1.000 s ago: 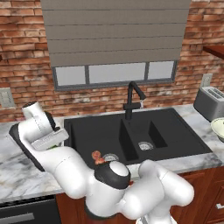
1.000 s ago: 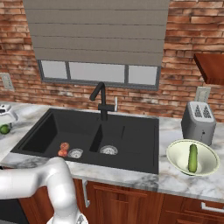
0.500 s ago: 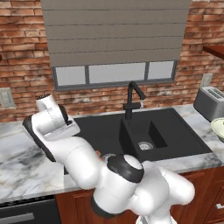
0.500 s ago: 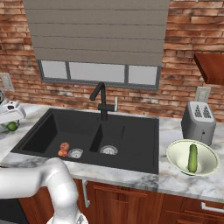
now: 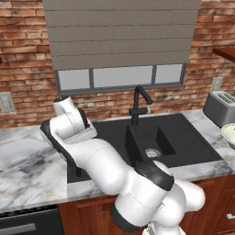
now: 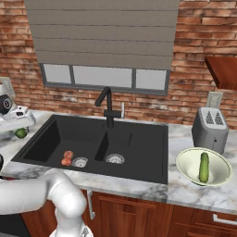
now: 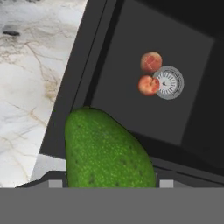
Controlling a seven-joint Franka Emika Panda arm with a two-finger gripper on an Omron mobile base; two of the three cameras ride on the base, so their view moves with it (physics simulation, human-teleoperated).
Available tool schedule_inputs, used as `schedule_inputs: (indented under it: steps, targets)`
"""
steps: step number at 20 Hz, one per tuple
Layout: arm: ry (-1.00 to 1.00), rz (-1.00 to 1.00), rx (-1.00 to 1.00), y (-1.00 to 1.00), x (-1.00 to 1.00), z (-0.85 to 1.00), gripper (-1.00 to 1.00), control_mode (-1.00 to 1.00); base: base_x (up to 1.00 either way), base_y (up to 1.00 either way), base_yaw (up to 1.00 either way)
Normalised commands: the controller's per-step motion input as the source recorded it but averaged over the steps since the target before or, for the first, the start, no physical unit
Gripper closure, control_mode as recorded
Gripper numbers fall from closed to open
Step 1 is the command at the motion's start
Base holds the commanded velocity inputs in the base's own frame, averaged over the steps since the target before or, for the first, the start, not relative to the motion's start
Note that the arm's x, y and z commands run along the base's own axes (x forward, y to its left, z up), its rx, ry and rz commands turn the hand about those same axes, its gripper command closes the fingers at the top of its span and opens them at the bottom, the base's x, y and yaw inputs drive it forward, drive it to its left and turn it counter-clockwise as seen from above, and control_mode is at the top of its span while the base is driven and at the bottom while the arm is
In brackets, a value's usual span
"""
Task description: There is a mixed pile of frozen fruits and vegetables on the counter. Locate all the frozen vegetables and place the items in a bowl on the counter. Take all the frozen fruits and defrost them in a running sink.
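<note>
My gripper point(image 7: 109, 183) is shut on a bright-green glossy vegetable point(image 7: 107, 153), which hangs over the left rim of the black sink point(image 7: 131, 113). From the right base view the green vegetable point(image 6: 21, 134) sits under my hand at the far left, beside the sink's left edge. Two red-orange fruits point(image 7: 151, 62) point(image 7: 148, 85) lie by the silver drain in the left basin point(image 6: 51, 143). The cream bowl point(image 6: 185, 159) stands on the counter right of the sink and holds the dark-green cucumber point(image 6: 204, 166).
A black curved faucet point(image 6: 107, 104) rises behind the sink's divider. A silver toaster point(image 6: 209, 129) stands behind the bowl. White marble counter point(image 7: 35, 87) stretches left of the sink. My white arm crosses the sink's left basin in the left base view.
My hand has swung right from over the left counter to the sink's left edge, carrying the green vegetable with it. The fruits and the bowl have stayed put.
</note>
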Motion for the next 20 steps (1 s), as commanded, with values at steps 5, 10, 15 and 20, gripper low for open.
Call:
schedule_inputs:
  steps: [5,10,15,20]
  targets:
    - [-0.11,0.00,0.03,-0.53,-0.17,0.24,1.00,-1.00,0.00,0.00,0.00]
    - [-0.09,0.00,0.04,-0.48,-0.20,0.34,1.00,-1.00,0.00,0.00,0.00]
    - [-0.07,0.00,0.02,-0.47,-0.20,0.26,1.00,-1.00,0.00,0.00,0.00]
    - [-0.07,0.00,0.02,-0.48,-0.25,0.22,1.00,-1.00,0.00,0.00,0.00]
